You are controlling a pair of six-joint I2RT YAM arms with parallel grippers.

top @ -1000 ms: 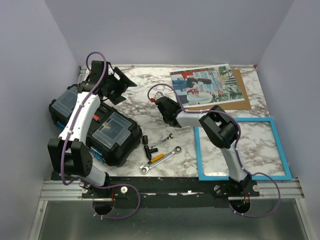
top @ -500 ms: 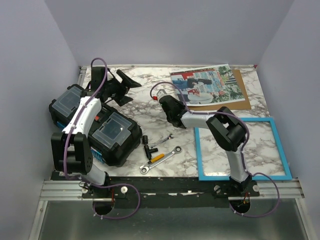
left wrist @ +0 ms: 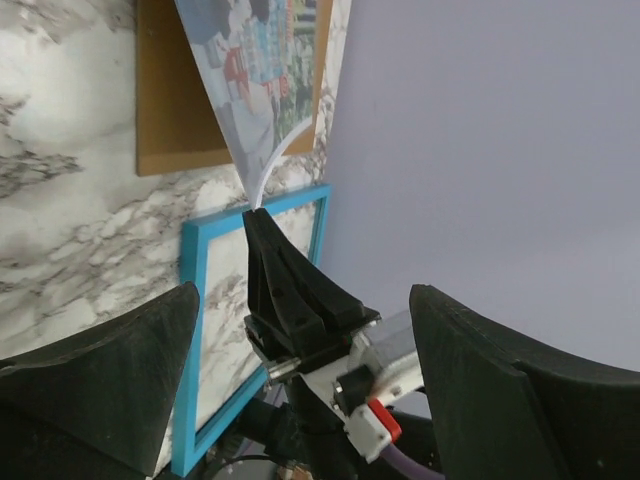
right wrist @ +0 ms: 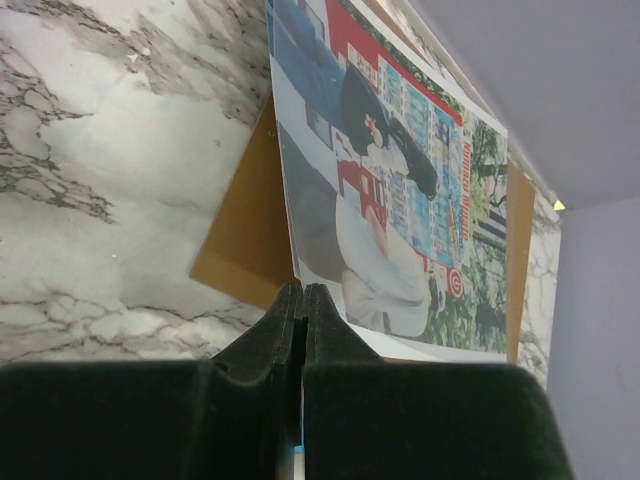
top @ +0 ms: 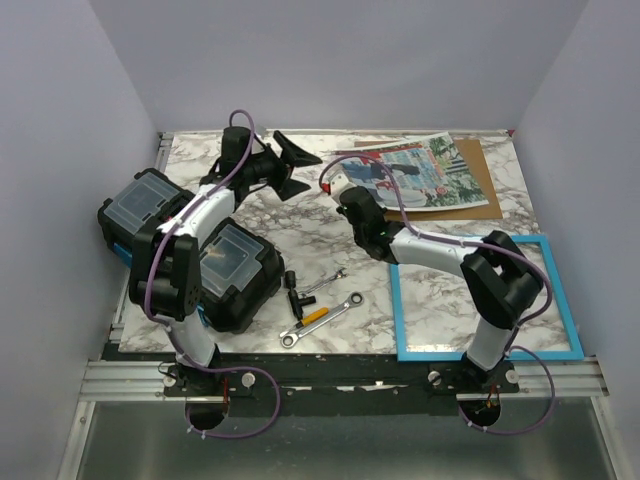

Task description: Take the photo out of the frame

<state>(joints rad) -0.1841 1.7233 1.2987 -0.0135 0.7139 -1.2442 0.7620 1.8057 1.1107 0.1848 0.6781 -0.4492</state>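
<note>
Where the right fingers (right wrist: 288, 325) press flat together, the white-margined edge of the photo (right wrist: 390, 180) is caught in the seam between them, a clenched pinch at the print's near left corner. From that corner the sheet curls upward, its pale underside showing in the left wrist view, while the rest of it lies tilted over the plain brown backing board (top: 478, 190) at the far right of the tabletop (top: 300, 225). Just to the left, the left fingers (left wrist: 110, 350) stand spread wide and released, grasping nothing. They hover above the marble and point toward the right arm's wrist, which sits framed between them in their own camera. The frame (top: 564, 298) lies flat at the near right of the tabletop, well apart from the photo, its turquoise border enclosing bare marble. The right arm reaches across the frame's far left corner on its way to the print. Farther out, on the left side, a black toolbox (top: 190, 250) with clear lid compartments sits beneath the left arm. A few small hand tools (top: 318, 312) lie loose between the toolbox and the frame, among them two wrenches and a yellow-handled piece.
</note>
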